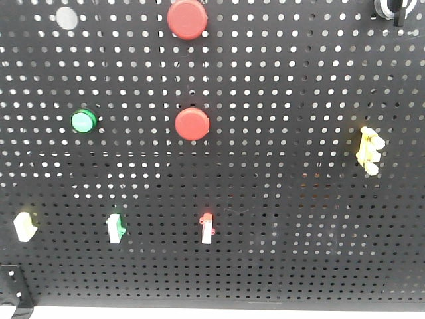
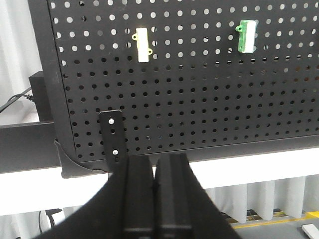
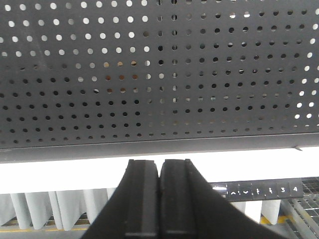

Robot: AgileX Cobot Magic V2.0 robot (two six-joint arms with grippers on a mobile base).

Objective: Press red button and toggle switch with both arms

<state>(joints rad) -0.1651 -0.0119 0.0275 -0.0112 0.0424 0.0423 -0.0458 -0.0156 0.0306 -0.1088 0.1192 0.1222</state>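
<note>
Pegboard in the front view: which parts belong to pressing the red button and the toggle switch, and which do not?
Job: upper red button, lower red button, probably red-tipped switch, left gripper, right gripper, both shut.
Likely idle: green button, green switch, pale yellow switch, yellow fitting.

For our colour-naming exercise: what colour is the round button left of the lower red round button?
Green. The glossy round button shows best in the exterior front-facing view.

On the board (image 1: pixel 285 100), upper button (image 1: pixel 186 18) sits above lower button (image 1: pixel 192 123), switches (image 1: pixel 208 229) below.
</note>
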